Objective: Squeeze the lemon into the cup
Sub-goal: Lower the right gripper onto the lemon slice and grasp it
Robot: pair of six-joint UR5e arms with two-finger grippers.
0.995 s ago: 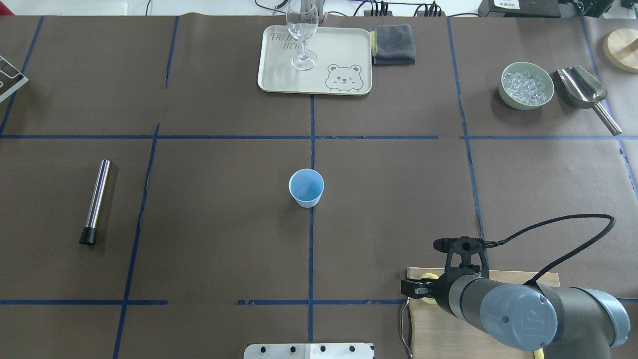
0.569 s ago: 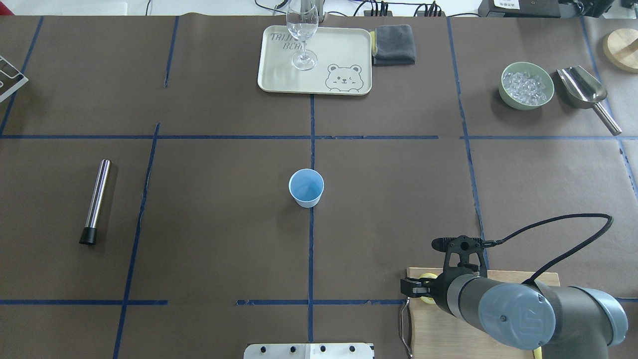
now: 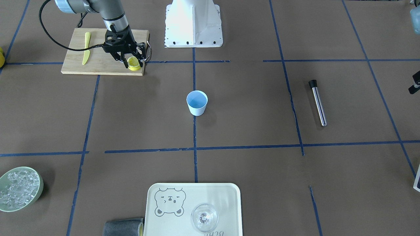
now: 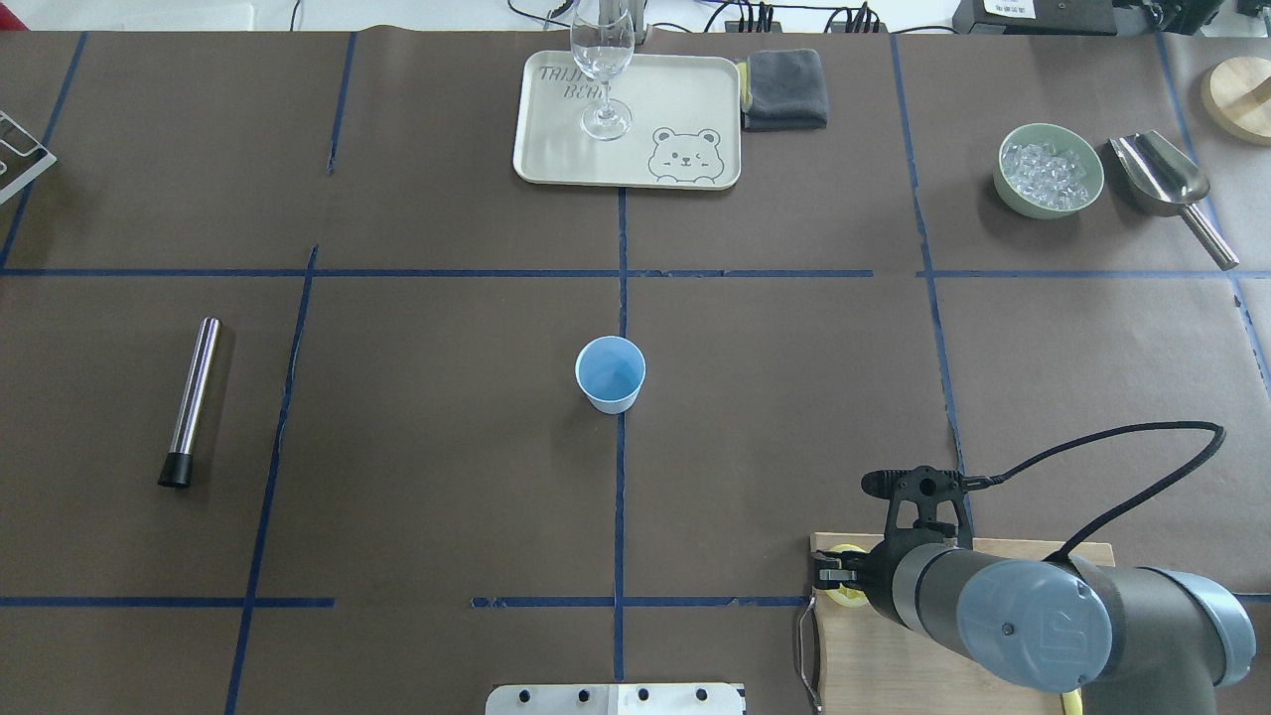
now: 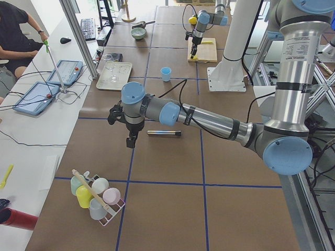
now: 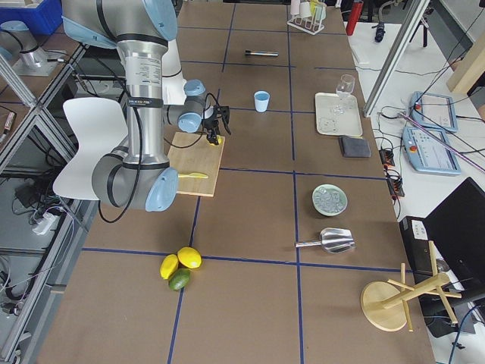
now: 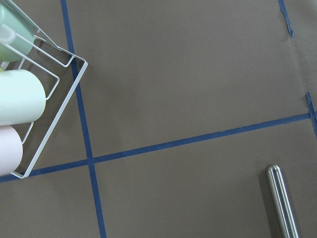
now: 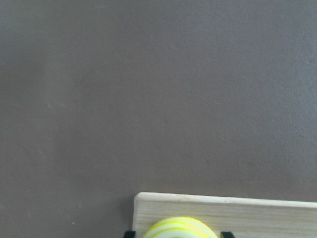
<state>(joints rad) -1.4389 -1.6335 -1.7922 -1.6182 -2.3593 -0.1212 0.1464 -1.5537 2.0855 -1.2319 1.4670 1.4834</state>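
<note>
The lemon (image 3: 133,62), a small yellow slice, lies on the corner of the wooden cutting board (image 3: 98,62) nearest the cup. My right gripper (image 3: 134,64) points down over it, its fingers still closing, with a gap on each side of the slice. In the right wrist view the lemon (image 8: 179,228) sits between two black fingertips at the bottom edge. The pale blue cup (image 4: 610,373) stands upright at the table's middle, well apart from the board. My left gripper (image 5: 130,142) hangs above the table near a steel rod; I cannot tell whether it is open or shut.
A yellow knife (image 3: 86,47) lies on the board. A steel rod (image 4: 191,400) lies on the left. At the far side are a tray (image 4: 675,99) with a clear glass (image 4: 603,70), a grey cloth (image 4: 785,87), a green ice bowl (image 4: 1049,169) and a scoop (image 4: 1167,184).
My right gripper has shifted slightly over the board's corner and its fingers have drawn in around the lemon. The cup has not moved.
</note>
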